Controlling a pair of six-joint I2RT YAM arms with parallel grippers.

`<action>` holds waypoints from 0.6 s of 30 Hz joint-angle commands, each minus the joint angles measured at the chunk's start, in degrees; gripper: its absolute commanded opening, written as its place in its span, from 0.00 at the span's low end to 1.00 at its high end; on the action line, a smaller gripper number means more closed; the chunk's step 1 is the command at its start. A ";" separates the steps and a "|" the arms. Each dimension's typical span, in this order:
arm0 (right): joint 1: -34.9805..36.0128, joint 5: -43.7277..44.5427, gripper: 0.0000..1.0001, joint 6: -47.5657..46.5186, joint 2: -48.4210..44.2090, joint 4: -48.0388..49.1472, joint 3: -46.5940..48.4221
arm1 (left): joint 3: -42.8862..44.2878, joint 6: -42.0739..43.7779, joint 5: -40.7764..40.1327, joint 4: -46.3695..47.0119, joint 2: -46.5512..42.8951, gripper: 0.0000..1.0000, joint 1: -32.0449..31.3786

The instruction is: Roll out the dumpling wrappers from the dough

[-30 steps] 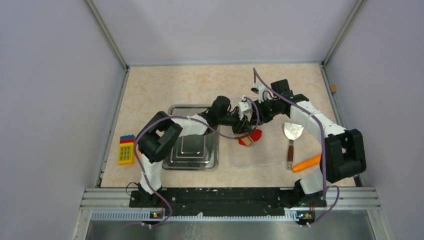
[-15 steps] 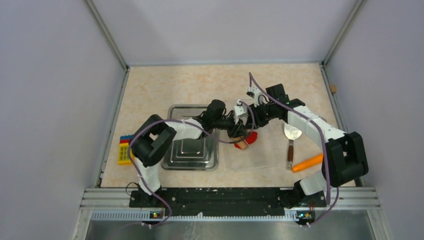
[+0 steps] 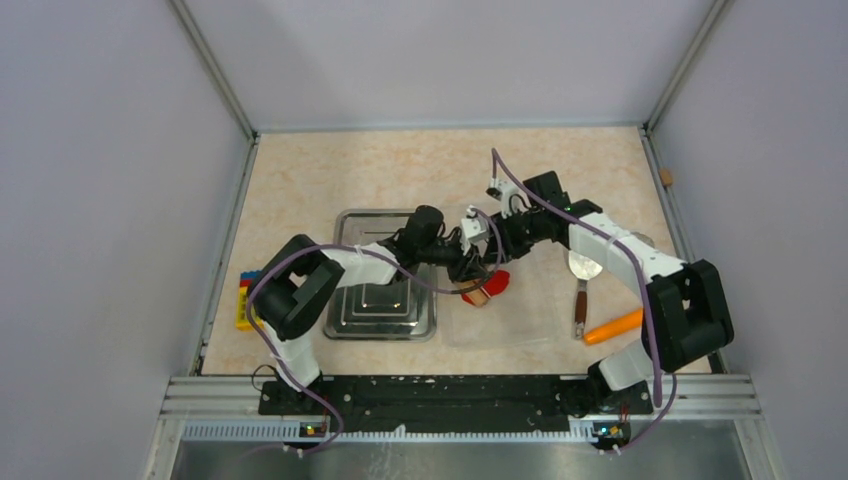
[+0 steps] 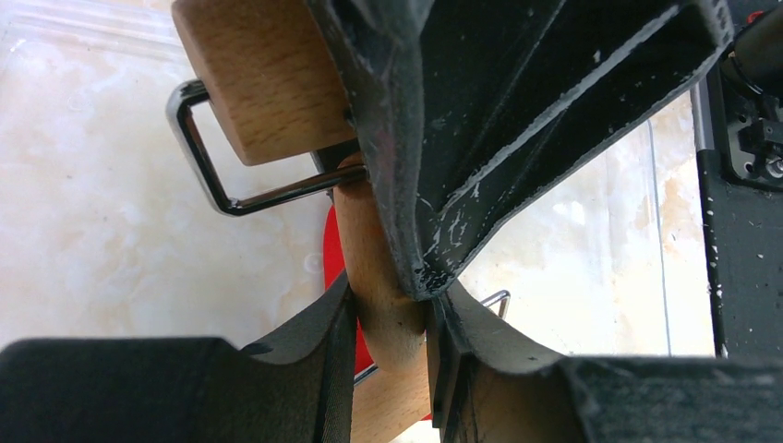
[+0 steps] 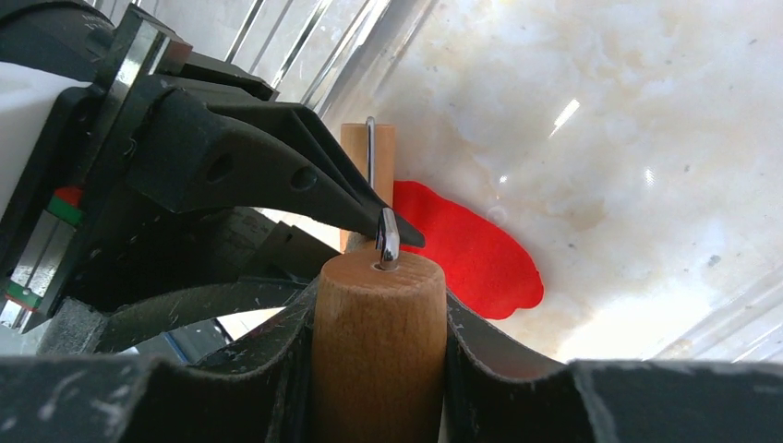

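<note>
The roller has smooth, matt pale-wood handles on a shiny metal wire frame, and the red dough beside it looks matt and soft. The dough lies on a glossy clear plastic sheet over a smooth, marble-look table. At left, the tray is polished metal.

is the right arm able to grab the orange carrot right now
Probably not yet: the right gripper is clamped on the wooden roller. The orange carrot lies uncovered beside the arm, so only that grip blocks it.
</note>
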 commanded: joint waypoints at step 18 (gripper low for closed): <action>-3.17 3.59 0.00 -2.74 -0.80 -13.41 12.20 | 15.84 3.20 3.44 -17.13 1.63 0.00 -0.92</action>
